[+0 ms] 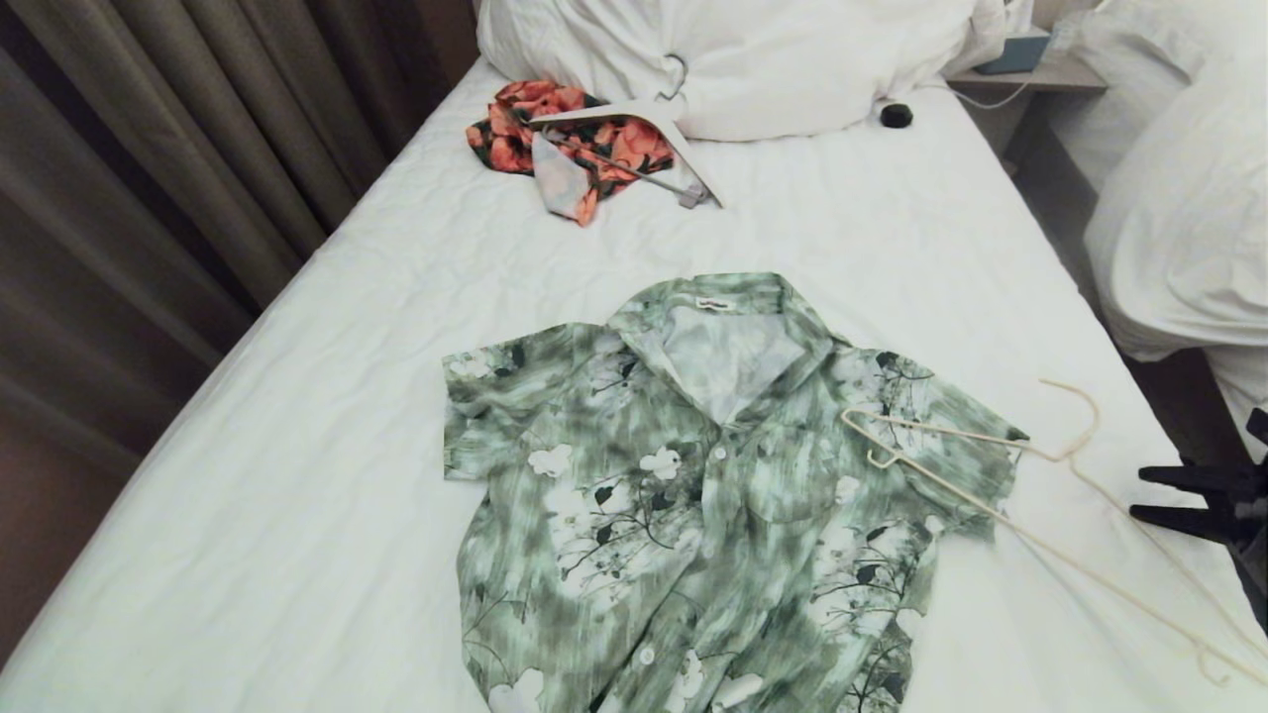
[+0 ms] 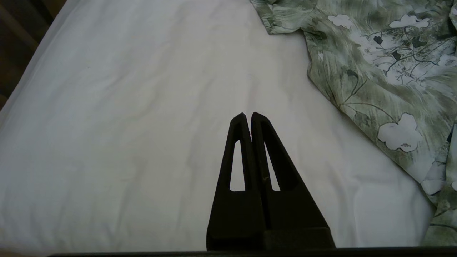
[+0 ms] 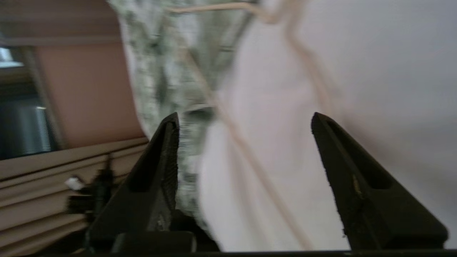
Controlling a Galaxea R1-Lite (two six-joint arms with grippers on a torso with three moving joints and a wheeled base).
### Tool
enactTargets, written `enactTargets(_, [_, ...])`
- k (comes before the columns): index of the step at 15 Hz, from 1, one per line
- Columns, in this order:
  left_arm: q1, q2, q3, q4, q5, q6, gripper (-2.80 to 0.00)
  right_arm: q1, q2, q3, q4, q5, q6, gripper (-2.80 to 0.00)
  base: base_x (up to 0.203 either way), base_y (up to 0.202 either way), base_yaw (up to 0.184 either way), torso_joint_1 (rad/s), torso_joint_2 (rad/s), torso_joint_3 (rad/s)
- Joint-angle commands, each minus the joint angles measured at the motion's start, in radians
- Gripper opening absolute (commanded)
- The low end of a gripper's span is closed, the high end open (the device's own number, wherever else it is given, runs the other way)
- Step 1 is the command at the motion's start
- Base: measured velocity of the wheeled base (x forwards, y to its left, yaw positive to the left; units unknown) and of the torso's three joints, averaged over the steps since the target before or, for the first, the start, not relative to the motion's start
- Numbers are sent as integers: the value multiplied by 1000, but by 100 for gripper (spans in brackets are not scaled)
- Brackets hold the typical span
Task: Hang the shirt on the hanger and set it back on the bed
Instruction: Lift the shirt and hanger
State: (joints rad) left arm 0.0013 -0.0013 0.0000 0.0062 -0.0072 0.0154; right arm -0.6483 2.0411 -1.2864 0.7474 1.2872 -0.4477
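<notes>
The shirt (image 1: 693,495) lies flat and face up on the bed (image 1: 297,446), collar toward twelve o'clock, with the hanger (image 1: 991,475) at its three o'clock side, one end resting on the sleeve and the rest on the sheet. The right gripper (image 3: 246,121) is spread wide and empty near the hanger's wire, at the bed's three o'clock edge. The left gripper (image 2: 248,116) is closed on nothing above bare sheet, at the shirt's nine o'clock side.

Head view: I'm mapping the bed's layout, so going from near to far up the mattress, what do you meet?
Green floral shirt → orange-red floral garment with a wide white hanger lying on it → small black round object → white pillows at the head.
</notes>
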Motion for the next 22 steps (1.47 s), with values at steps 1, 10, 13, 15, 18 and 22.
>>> enactTargets(1, [0, 1, 2, 0, 0, 0, -280, 2, -61, -13, 43, 33, -1, 0, 0, 0, 0, 0, 0, 0])
enactTargets(10, [-1, 1, 1, 0, 0, 0, -280, -60, -7, -38, 48, 30, 6, 0, 0, 0, 0, 0, 0, 0])
enactTargets(13, [0, 1, 2, 0, 0, 0, -280, -24, 47, -37, 27, 28, 6, 0, 0, 0, 0, 0, 0, 0])
enactTargets(15, [0, 1, 2, 0, 0, 0, -280, 1, 71, -36, 7, 25, 6, 0, 0, 0, 0, 0, 0, 0])
enactTargets(18, [0, 1, 2, 0, 0, 0, -280, 54, 109, -34, -9, 20, 15, 0, 0, 0, 0, 0, 0, 0])
enactTargets(22, [0, 1, 2, 0, 0, 0, -280, 121, 106, -34, -11, 20, 17, 0, 0, 0, 0, 0, 0, 0])
